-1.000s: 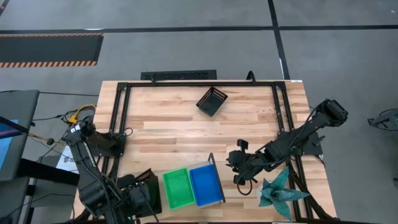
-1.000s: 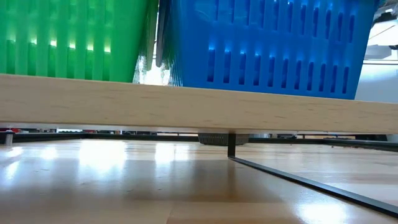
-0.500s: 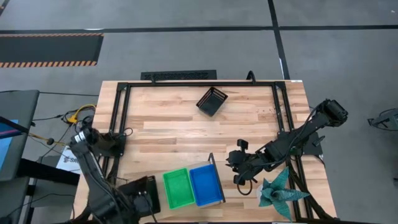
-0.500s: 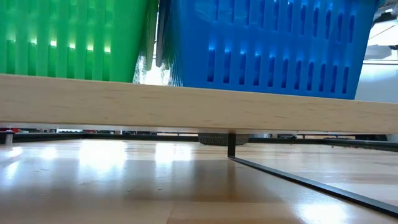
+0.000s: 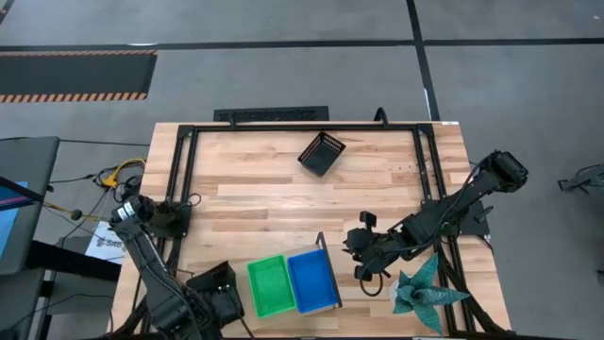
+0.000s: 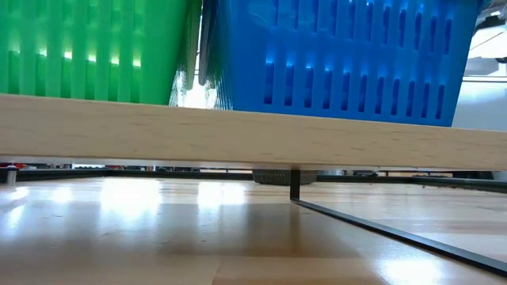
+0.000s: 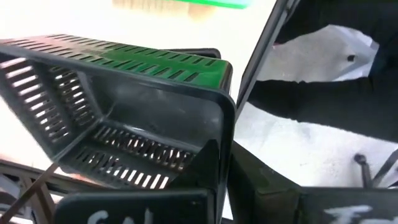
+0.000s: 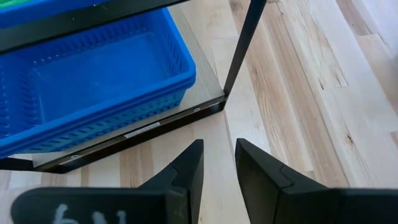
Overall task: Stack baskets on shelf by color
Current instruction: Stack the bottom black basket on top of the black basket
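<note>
In the high view my left gripper stands at the table's near left, shut on a black basket just left of the green basket. The green basket and the blue basket sit side by side on the shelf, whose light-wood plank runs under them in the low view. Another black basket rests on the tabletop near the far edge. My right gripper hovers, slightly open, right of the shelf's black upright and touches nothing. My left gripper holds the black basket by one side wall next to a corner. One finger is inside the basket and the other is outside the wall. The basket sits tilted in the hold, its open side facing the wrist camera.
A teal-leaved plant stands at the near right corner, close to my right arm. A black metal frame borders the tabletop. Bare wood stretches across the middle of the table between the far black basket and the shelf.
My left arm has swung its elbow toward the near edge and turned the black basket about beside the green basket. The basket now sits a little closer to the green one. My right arm and the other baskets have kept still.
</note>
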